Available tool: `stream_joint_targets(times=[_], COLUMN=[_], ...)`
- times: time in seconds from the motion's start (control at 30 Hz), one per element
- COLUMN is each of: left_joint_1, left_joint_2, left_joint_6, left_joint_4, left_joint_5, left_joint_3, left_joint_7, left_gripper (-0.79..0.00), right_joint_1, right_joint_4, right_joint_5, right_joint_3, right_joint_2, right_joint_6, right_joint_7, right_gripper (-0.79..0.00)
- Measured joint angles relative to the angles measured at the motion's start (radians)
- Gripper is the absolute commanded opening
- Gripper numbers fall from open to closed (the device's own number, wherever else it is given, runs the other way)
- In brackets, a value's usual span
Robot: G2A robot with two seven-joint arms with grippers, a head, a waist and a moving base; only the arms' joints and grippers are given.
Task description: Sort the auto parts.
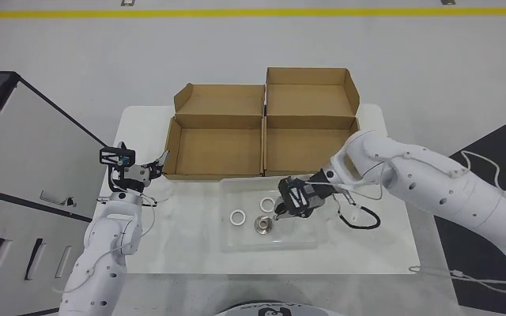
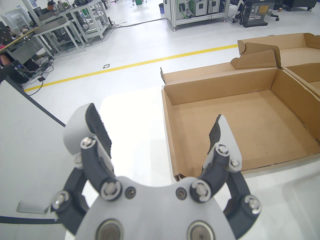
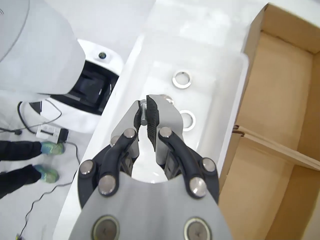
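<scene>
We find the right gripper [image 1: 274, 214] well above the clear tray [image 1: 320, 237] in the lower middle of the top view. Its fingers [image 3: 152, 116] are pressed in on the threaded shank of a small bolt [image 3: 142, 113]. The bolt [image 1: 262, 224] sits just left of the tray's centre in that view, at the lower-left end of the fingers. Its long axis runs along the fingers rather than across them. The shank points back toward the wrist, and a broad flanged part lies apart from it in the tray. Two metal rings [image 1: 236, 216] [image 1: 267, 205] lie flat in the tray close by, apart from the bolt. Two open cardboard boxes sit just above the tray in the top view, the left box [image 1: 213, 152] and the right box [image 1: 310, 148]. The pictures do not tell us what the next move is, or which box, if either, the bolt is meant for. The right arm is the nearer one. The left gripper [image 2: 155, 123] hangs with its fingers spread wide and holding nothing, over the bench [image 1: 142, 142] beside the left box's outer wall.
</scene>
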Motion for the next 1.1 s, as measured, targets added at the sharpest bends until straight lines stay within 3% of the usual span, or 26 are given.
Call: stream_joint_targets(times=[0.07, 0.3, 0.4, 0.6, 0.73, 0.9, 1.1], left_joint_1=[0.000, 0.000, 0.000, 0.000, 0.000, 0.000, 0.000], left_joint_2=[0.000, 0.000, 0.000, 0.000, 0.000, 0.000, 0.000], left_joint_6=[0.000, 0.000, 0.000, 0.000, 0.000, 0.000, 0.000], left_joint_4=[0.000, 0.000, 0.000, 0.000, 0.000, 0.000, 0.000], left_joint_5=[0.000, 0.000, 0.000, 0.000, 0.000, 0.000, 0.000], left_joint_3=[0.000, 0.000, 0.000, 0.000, 0.000, 0.000, 0.000], left_joint_7=[0.000, 0.000, 0.000, 0.000, 0.000, 0.000, 0.000], left_gripper=[0.000, 0.000, 0.000, 0.000, 0.000, 0.000, 0.000], right_joint_1=[-0.013, -0.068, -0.093, -0.121, -0.129, -0.121, -0.120], right_joint_4=[0.011, 0.114, 0.110, 0.092, 0.097, 0.105, 0.105], right_joint_5=[-0.092, -0.568, -0.692, -0.847, -0.940, -1.014, -1.025], right_joint_3=[0.001, -0.004, -0.004, -0.011, -0.011, -0.011, -0.011], right_joint_2=[0.027, 0.106, 0.118, 0.138, 0.144, 0.142, 0.141], right_joint_6=[0.000, 0.001, 0.074, 0.347, 0.476, 0.559, 0.561], right_joint_7=[-0.168, -0.960, -1.191, -1.440, -1.567, -1.649, -1.651], right_gripper=[-0.785, -0.785, -0.785, -0.785, -0.785, -0.785, -0.785])
